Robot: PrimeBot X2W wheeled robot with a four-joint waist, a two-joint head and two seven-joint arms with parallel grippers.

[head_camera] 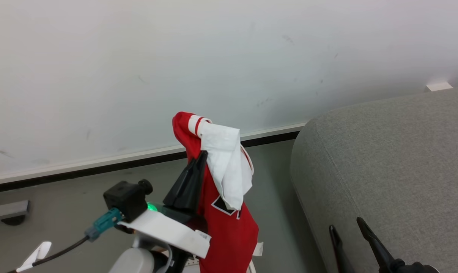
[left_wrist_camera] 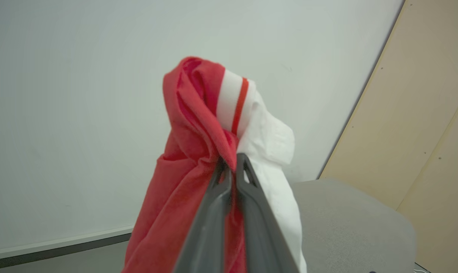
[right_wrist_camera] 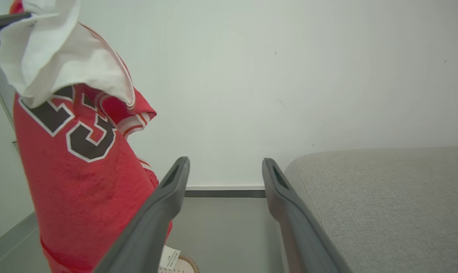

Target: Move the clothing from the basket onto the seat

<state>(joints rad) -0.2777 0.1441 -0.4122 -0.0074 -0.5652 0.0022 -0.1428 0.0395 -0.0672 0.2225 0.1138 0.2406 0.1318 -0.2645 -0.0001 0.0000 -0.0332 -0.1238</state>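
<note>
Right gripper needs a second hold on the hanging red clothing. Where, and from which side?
Pinch the free red panel below the number on the clothing, coming from the robot's right: it hangs slack there, and the left gripper holds the top bunch.

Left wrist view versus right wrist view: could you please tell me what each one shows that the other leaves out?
Left wrist view: the left gripper shut on a red fold of the clothing, and a tan wall panel. Right wrist view: the open right gripper, the dark printed number and a white label. Shared: the hanging clothing, the white wall and the grey seat.
</note>
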